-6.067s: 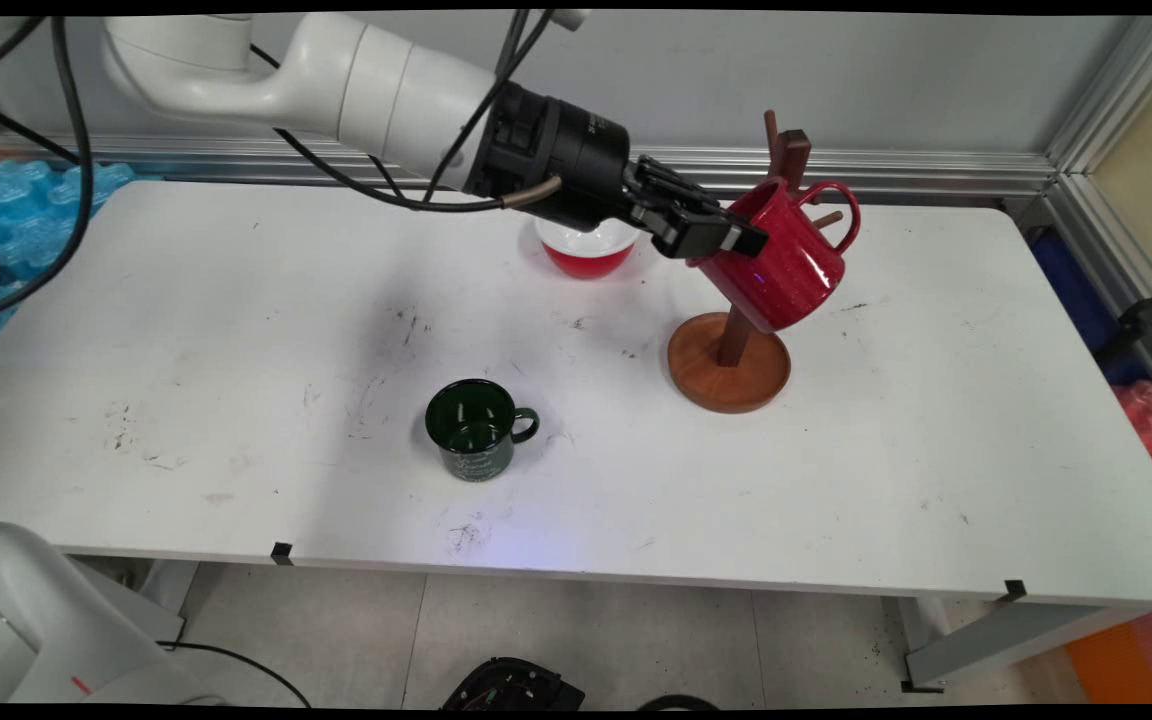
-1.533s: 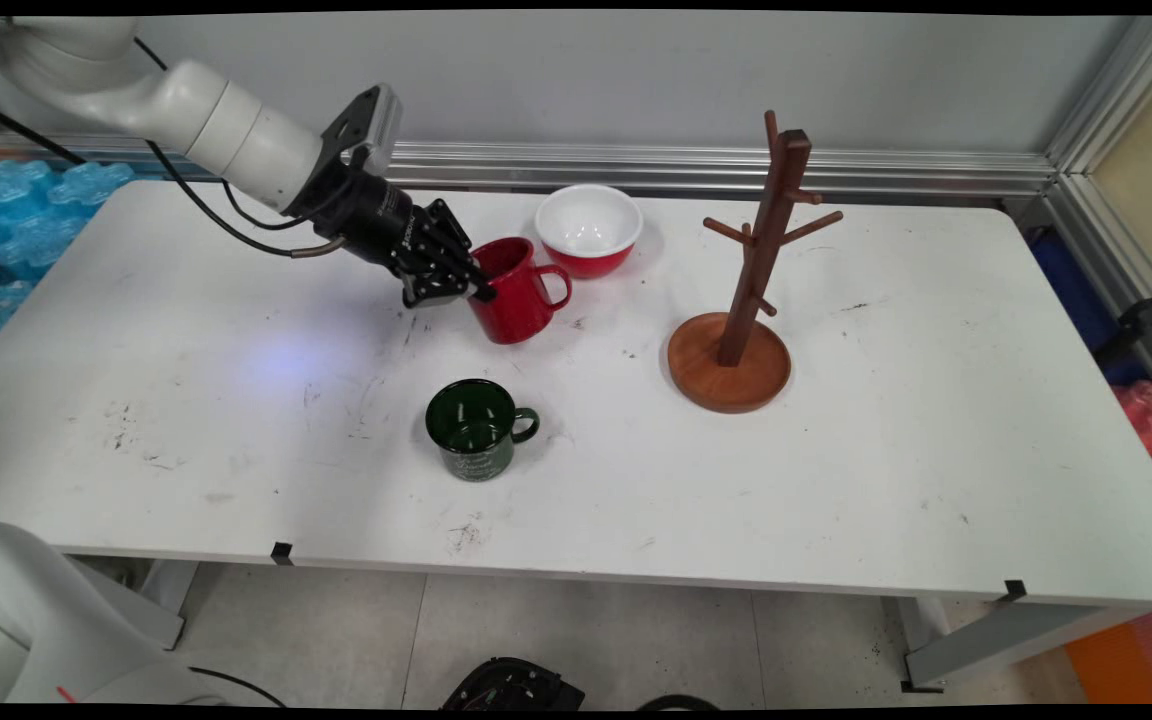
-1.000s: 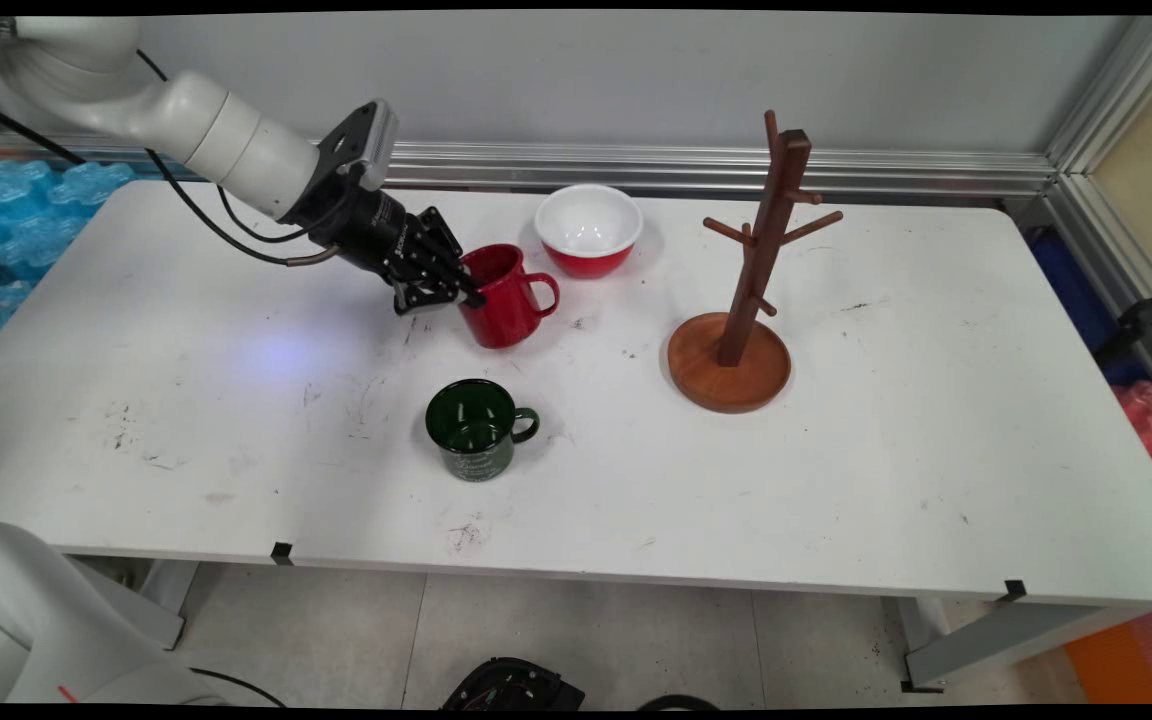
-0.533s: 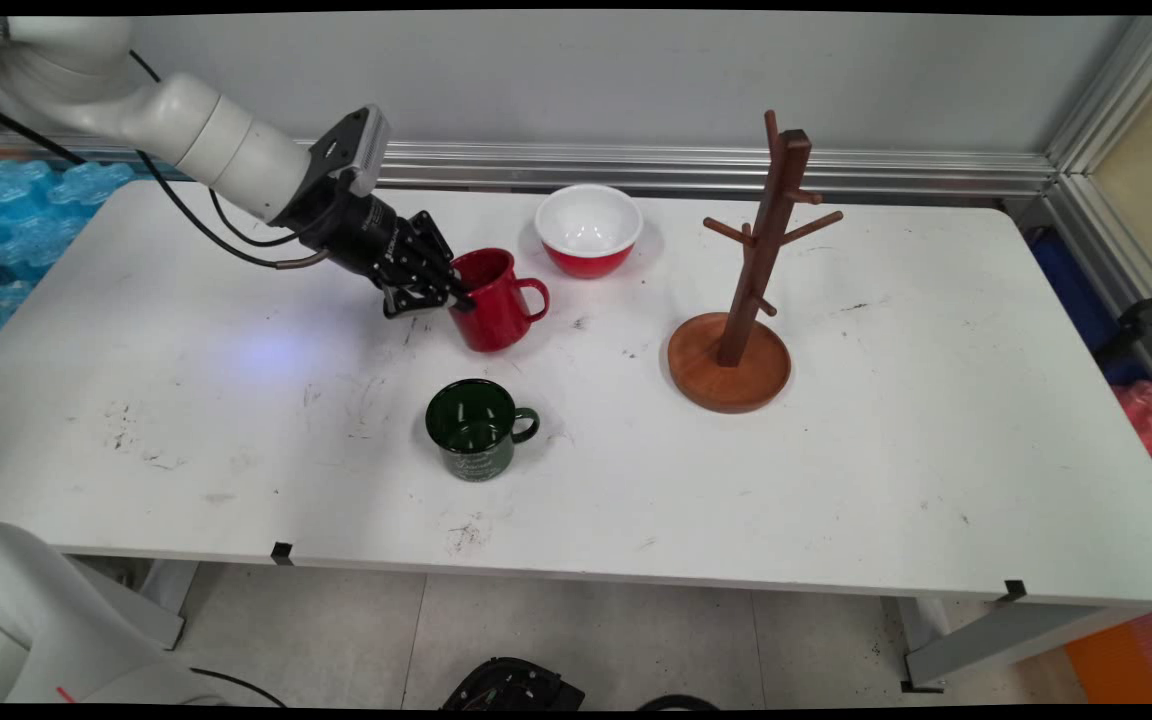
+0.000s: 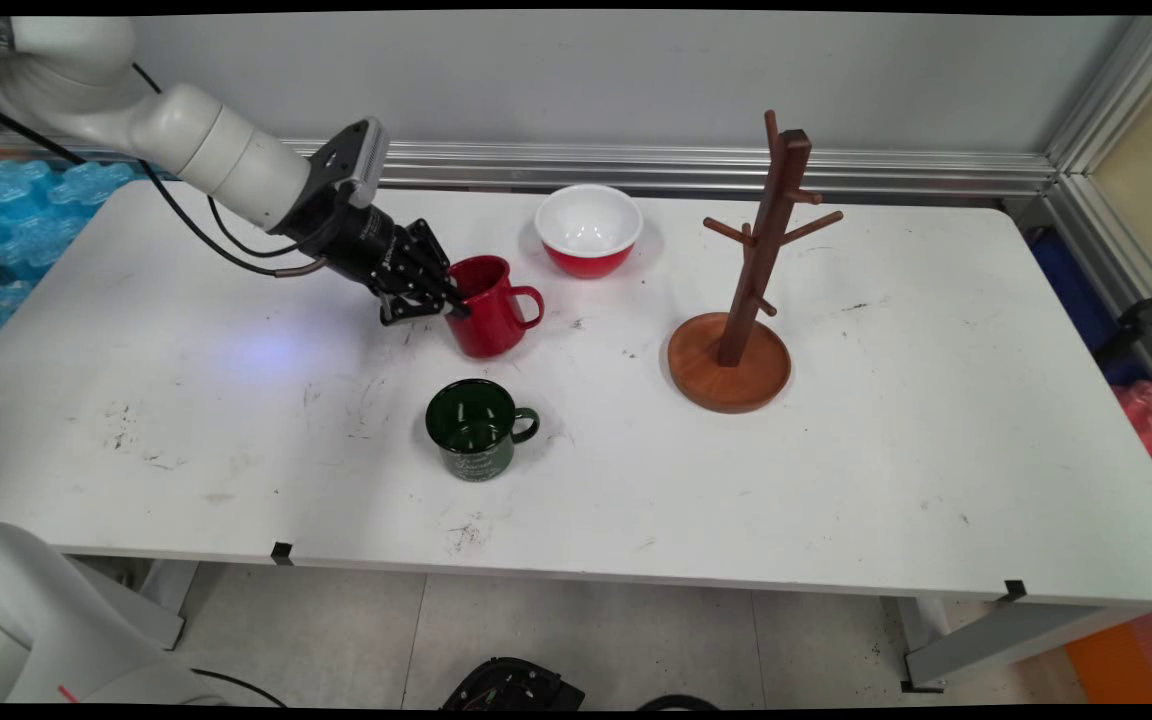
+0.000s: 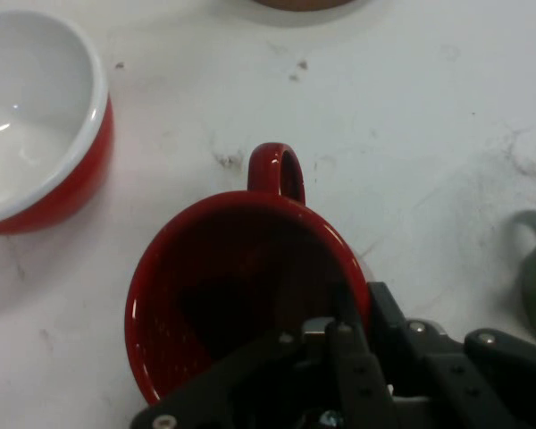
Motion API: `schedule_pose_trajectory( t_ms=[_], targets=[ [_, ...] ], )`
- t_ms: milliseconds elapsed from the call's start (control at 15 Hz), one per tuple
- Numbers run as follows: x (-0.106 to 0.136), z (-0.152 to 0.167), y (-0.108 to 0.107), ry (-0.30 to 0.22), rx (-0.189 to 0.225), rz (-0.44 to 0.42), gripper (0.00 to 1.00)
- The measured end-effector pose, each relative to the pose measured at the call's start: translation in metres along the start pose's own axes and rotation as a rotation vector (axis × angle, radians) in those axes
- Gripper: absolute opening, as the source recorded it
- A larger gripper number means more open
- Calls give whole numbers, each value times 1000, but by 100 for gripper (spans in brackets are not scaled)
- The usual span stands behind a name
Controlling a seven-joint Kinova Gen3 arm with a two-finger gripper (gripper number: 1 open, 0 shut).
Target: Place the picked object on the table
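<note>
Gripper [image 5: 448, 303] pinches the red mug's [image 5: 486, 320] rim, one finger in, one out. Mug sits on the table [image 5: 936, 420], left of the wooden mug tree [image 5: 751, 270], w/ no mug on its pegs.

Main view: fixed camera above table [image 5: 836, 480] near side, facing down across it toward back wall, far off, whole tabletop in frame. Hand view: camera on hand, looking along gripper [image 6: 339, 344], close in. Shared: red mug [image 5: 481, 318] [image 6: 241, 286] at jaws, red bowl [image 5: 588, 228] [image 6: 36, 125] beyond jaws.
</note>
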Motion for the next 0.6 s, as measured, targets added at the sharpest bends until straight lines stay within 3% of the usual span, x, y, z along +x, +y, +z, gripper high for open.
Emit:
schedule_pose_trajectory(
  t_ms=[600],
  targets=[
    [-1,13,1,3,-8,10,0]
  ],
)
